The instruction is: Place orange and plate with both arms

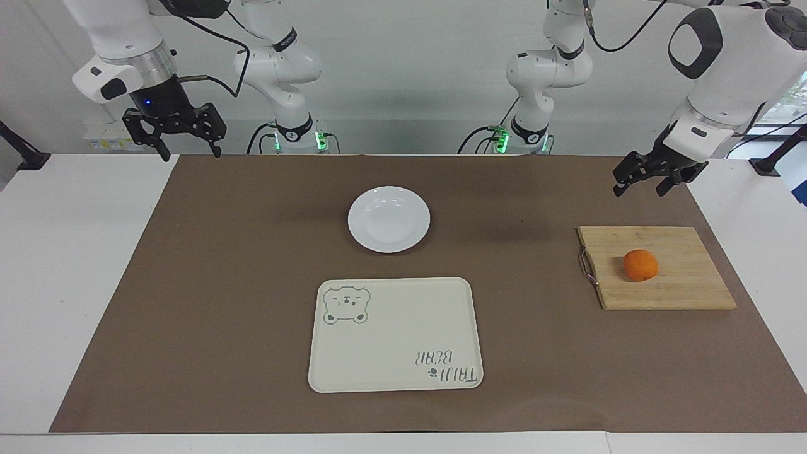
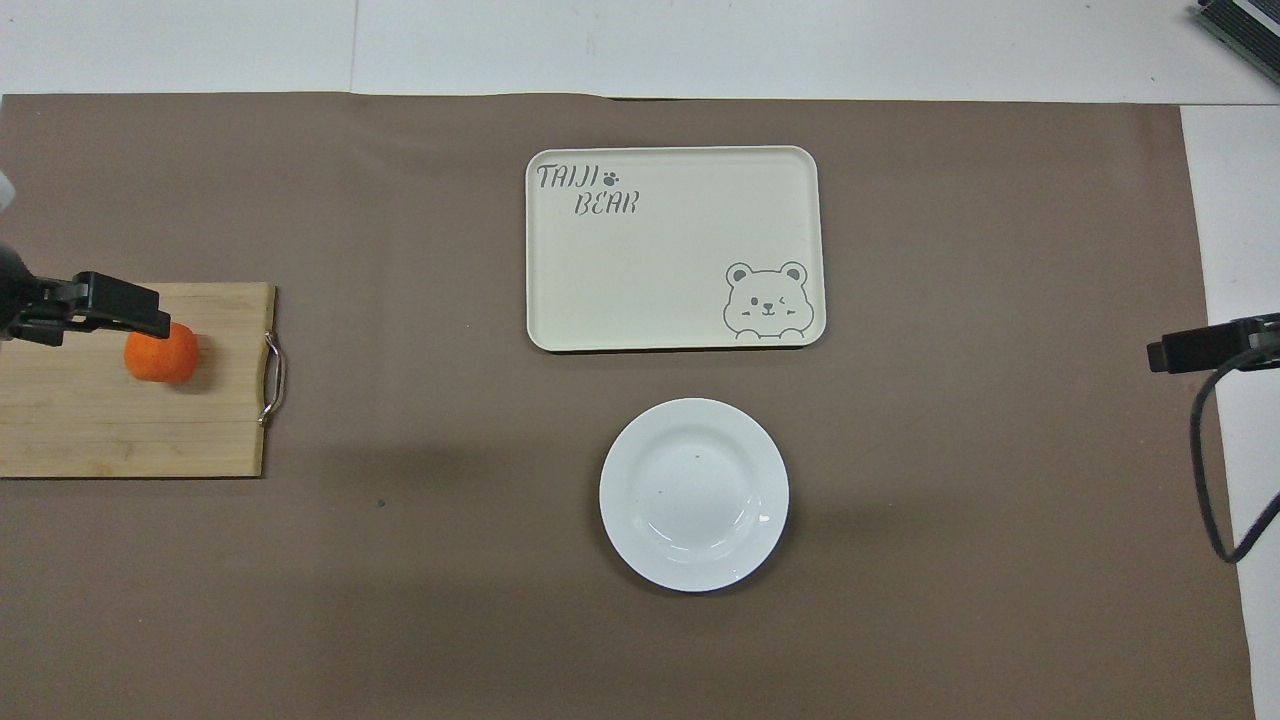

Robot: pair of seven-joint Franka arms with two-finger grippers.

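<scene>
On the wooden cutting board [image 1: 656,268] toward the left arm's end of the table we see the orange [image 1: 640,265], sitting alone on the bare wood (the board's metal handle points toward the middle of the table). We find the left gripper [image 1: 643,179] raised in the air, its fingers spread and empty; from the facing view it hangs above the brown mat [image 1: 220,284] by the board's edge nearer the robots, clear of the fruit, though from overhead its tip overlaps the orange [image 2: 160,353]. Near the middle of the mat we see the plate [image 1: 389,219], white and empty, and just beside it, farther from the robots, lies the cream tray [image 1: 395,335] with its bear drawing. We see the right gripper [image 1: 186,148] waiting up high at the right arm's end of the table, fingers spread, holding nothing.
</scene>
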